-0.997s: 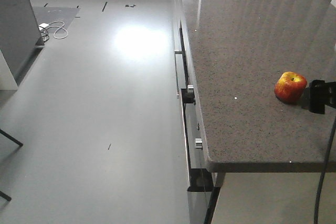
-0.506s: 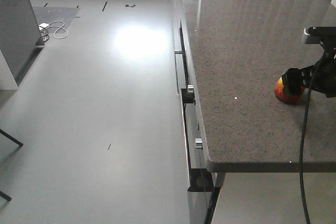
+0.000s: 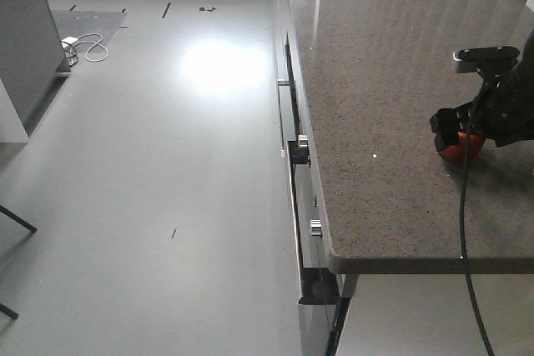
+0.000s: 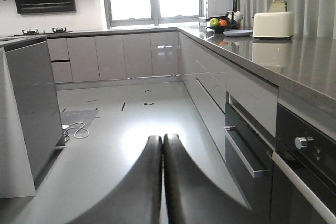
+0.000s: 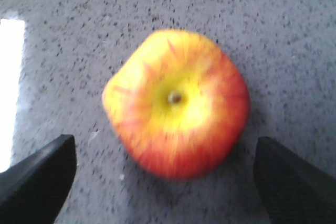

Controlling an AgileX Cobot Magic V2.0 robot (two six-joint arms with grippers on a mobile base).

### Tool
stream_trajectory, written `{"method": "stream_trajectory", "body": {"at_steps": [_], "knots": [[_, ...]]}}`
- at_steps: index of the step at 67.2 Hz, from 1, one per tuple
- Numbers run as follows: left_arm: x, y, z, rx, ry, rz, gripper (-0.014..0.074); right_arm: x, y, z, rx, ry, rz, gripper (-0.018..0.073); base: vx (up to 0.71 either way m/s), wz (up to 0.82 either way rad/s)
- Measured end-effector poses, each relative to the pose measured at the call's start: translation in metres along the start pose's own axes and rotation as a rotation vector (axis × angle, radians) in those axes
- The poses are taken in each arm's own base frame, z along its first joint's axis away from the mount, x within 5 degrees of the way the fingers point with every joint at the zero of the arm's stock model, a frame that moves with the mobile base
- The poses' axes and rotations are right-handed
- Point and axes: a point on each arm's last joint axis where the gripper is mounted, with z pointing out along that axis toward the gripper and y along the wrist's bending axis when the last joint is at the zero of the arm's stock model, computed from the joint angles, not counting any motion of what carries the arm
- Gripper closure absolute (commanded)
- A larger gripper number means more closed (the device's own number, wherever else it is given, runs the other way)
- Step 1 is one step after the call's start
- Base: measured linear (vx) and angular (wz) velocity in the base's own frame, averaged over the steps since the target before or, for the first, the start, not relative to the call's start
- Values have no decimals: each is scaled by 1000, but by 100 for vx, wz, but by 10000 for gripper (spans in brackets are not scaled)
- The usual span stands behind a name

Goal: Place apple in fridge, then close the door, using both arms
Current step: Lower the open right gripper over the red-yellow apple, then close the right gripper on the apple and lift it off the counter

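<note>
The apple (image 5: 176, 103), red with a yellow top and short stem, sits on the speckled grey countertop (image 3: 375, 81). My right gripper (image 5: 165, 182) hangs directly over it, open, one black finger (image 5: 44, 174) on each side and neither touching it. In the front view the right gripper (image 3: 461, 132) hides all but a red sliver of the apple (image 3: 460, 150). My left gripper (image 4: 162, 139) is shut on nothing, out over the floor. A tall dark grey panel (image 4: 31, 108) with a white edge stands at the left; I cannot tell whether it is the fridge or its door.
The counter's front edge (image 3: 417, 263) is well below the apple. Drawer and oven fronts with metal handles (image 3: 296, 152) run along the counter's side. A white cable (image 3: 83, 46) lies on the floor. A toaster (image 4: 272, 24) and fruit bowl (image 4: 220, 23) stand far down the counter.
The right gripper came in from the right edge of the front view and now sits over the apple, covering most of it. The apple has not moved.
</note>
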Motion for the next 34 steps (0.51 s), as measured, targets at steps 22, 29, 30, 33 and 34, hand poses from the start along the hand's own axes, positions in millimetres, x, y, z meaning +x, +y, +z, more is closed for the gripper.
{"method": "stream_trajectory", "body": {"at_steps": [22, 29, 30, 33, 34], "knots": [[0, 0, 0, 0, 0, 0, 603, -21, -11, 33, 17, 0, -41, -78, 0, 0], [0, 0, 0, 0, 0, 0, 603, -21, -10, 40, -1, 7, -58, -26, 0, 0], [0, 0, 0, 0, 0, 0, 603, -21, -10, 40, -4, 9, -58, -13, 0, 0], [0, 0, 0, 0, 0, 0, 603, -21, -9, 41, -15, 12, -56, 31, 0, 0], [0, 0, 0, 0, 0, 0, 603, -21, -8, 41, -19, 13, -54, 55, 0, 0]]}}
